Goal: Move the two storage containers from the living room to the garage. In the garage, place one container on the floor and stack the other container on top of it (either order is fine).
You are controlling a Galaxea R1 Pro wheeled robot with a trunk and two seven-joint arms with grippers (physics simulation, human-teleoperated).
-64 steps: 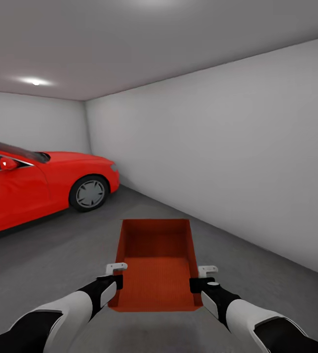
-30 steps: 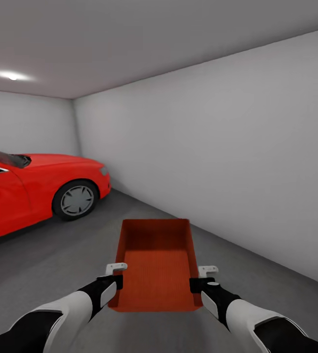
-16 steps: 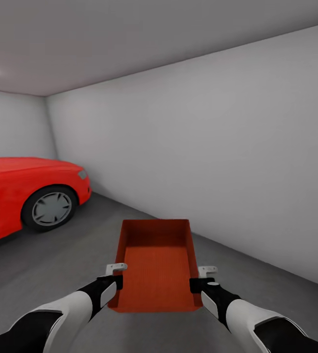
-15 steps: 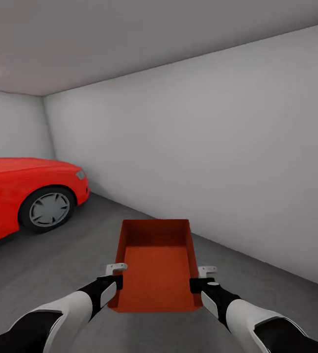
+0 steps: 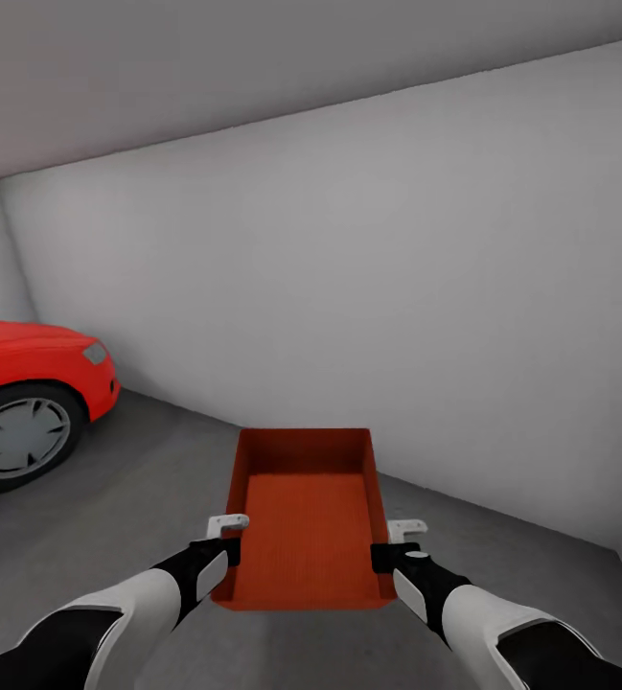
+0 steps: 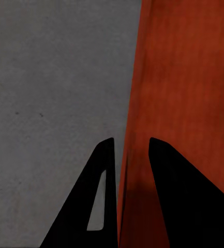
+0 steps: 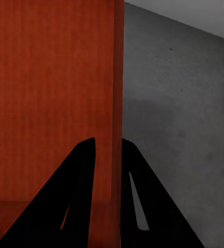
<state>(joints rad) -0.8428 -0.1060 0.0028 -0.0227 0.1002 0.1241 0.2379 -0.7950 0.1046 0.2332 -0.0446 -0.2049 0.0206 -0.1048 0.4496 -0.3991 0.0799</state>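
1 orange-red storage container [image 5: 304,522] held above garage floor [image 5: 109,498], left gripper [image 6: 126,150] and right gripper [image 7: 109,147] each clamped on a side wall; red car [image 5: 23,402] left.

Soft, even light fills the garage, brighter on the wall [image 5: 397,287] than on the dim ceiling [image 5: 157,67]. Renders are sharp, with wide-angle stretching at the edges. A faint shadow, perhaps the bin's, darkens the floor [image 7: 163,119] in the right wrist view.
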